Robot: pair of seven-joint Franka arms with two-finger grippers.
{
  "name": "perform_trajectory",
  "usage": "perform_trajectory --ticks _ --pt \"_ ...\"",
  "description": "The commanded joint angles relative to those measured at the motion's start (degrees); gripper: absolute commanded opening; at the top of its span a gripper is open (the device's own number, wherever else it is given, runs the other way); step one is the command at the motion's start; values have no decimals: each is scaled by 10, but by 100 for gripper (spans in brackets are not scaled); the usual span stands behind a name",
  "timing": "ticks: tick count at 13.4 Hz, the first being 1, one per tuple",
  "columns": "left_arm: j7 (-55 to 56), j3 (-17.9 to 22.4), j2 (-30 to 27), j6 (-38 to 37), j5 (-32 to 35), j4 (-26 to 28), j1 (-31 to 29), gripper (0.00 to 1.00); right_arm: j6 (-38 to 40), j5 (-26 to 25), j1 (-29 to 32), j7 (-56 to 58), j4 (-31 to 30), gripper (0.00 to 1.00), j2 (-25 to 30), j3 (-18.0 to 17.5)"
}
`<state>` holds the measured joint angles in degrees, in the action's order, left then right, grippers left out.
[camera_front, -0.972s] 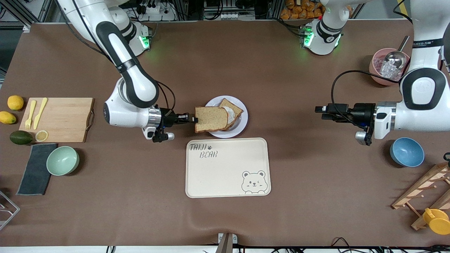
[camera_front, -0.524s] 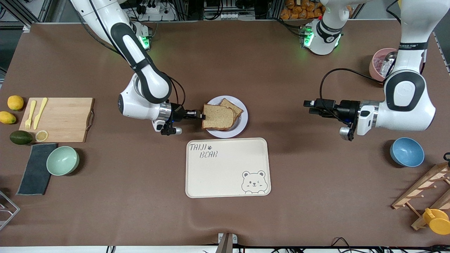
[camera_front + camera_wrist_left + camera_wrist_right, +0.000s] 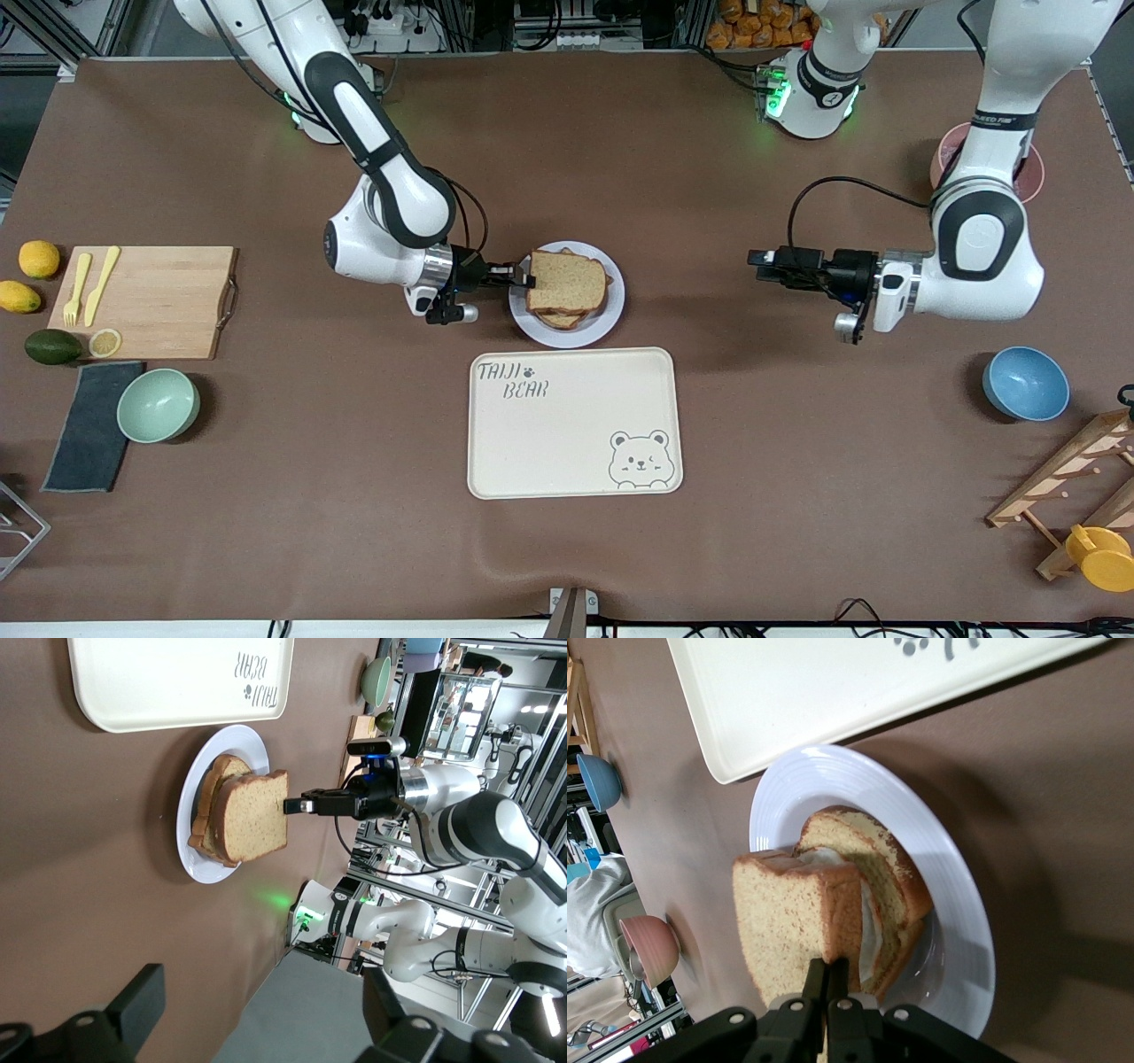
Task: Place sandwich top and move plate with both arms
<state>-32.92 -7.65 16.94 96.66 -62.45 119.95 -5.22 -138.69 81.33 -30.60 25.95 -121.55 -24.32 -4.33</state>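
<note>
Top slice held over the plate

The right gripper point(image 3: 528, 281) is clamped tight on one edge of the sandwich top point(image 3: 567, 282), holding it over the egg-topped bread point(image 3: 873, 881) on the plate point(image 3: 609, 321), just above the tray point(image 3: 574, 422). The left gripper point(image 3: 755, 264), fingers spread wide and empty, hangs over bare table toward its own end.

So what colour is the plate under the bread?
Pale lavender-grey plate, clearest in the right wrist view.
</note>
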Motion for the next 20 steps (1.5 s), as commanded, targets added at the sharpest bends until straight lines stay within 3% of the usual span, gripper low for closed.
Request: perform_trajectory --ticks 1,6,7,11,15,16,18,20 --pt "-12 -3 -5 38 -37 33 19 94 -11 54 -22 39 -7 0 -6 6" --pt "-51 -3 23 61 -83 42 35 88 -11 57 -19 41 -7 1 -13 6" --pt "-72 -3 34 62 -94 42 36 86 -11 57 -19 41 -7 15 -13 6" --pt "-94 -5 49 104 -109 42 58 76 -9 57 -16 34 -4 51 -13 6" --pt "-159 -5 77 136 -158 41 80 69 -5 52 -7 18 0 55 -9 10" --pt "-187 -5 92 137 -177 40 87 68 -6 51 -7 14 0 65 -7 10" --pt "-211 -5 110 157 -199 40 100 68 -6 40 -4 10 7 66 -7 13" --pt "-230 -6 120 177 -228 40 117 68 -4 -6 17 -16 19 64 -7 13"
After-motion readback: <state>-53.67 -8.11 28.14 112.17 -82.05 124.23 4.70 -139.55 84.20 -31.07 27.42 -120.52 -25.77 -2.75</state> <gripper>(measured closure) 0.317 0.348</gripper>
